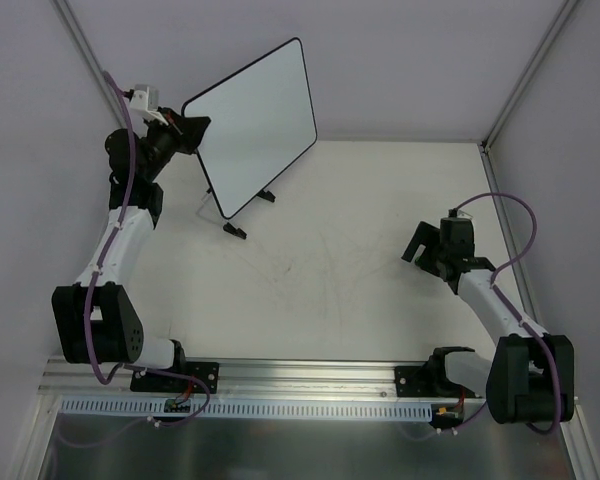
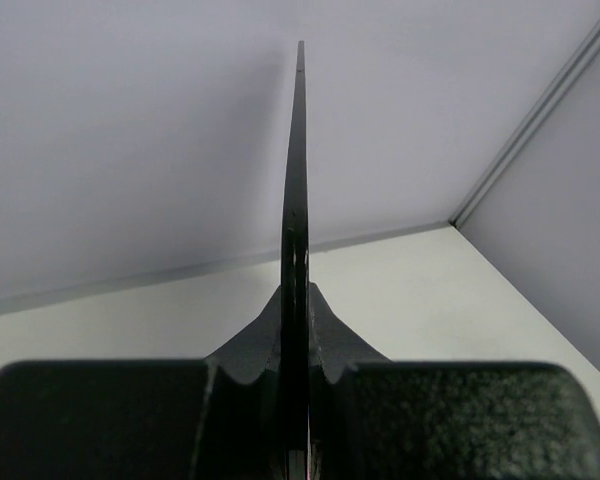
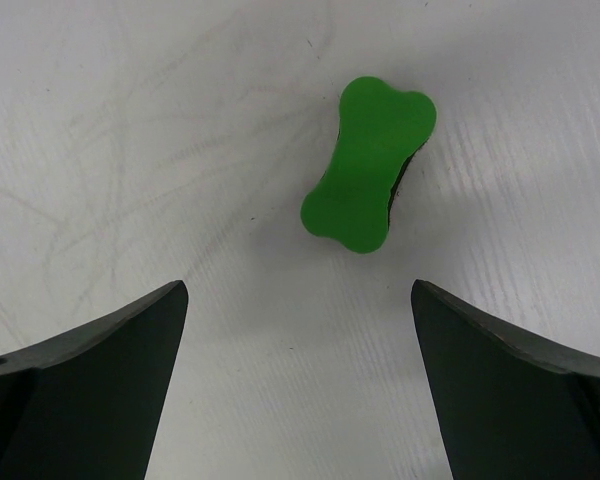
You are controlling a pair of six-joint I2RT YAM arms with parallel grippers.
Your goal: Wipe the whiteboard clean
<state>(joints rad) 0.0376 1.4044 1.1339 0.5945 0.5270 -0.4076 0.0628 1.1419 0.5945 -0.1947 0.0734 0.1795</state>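
Observation:
The whiteboard (image 1: 255, 125) is held up tilted at the back left, its white face blank, with two separate black feet on the tabletop. My left gripper (image 1: 192, 128) is shut on the board's left rim. In the left wrist view the board shows edge-on as a thin black blade (image 2: 296, 200) pinched between the fingers of that gripper (image 2: 296, 330). My right gripper (image 1: 420, 250) hovers over the table's right side, open and empty. In the right wrist view a green bone-shaped eraser (image 3: 368, 165) lies flat on the table just ahead of the open gripper (image 3: 300, 290); the top view hides it.
The white tabletop (image 1: 360, 290) carries faint scuff marks. Pale walls with aluminium corner posts (image 1: 525, 80) close in the back and sides. A metal rail (image 1: 280, 375) with the arm bases runs along the near edge.

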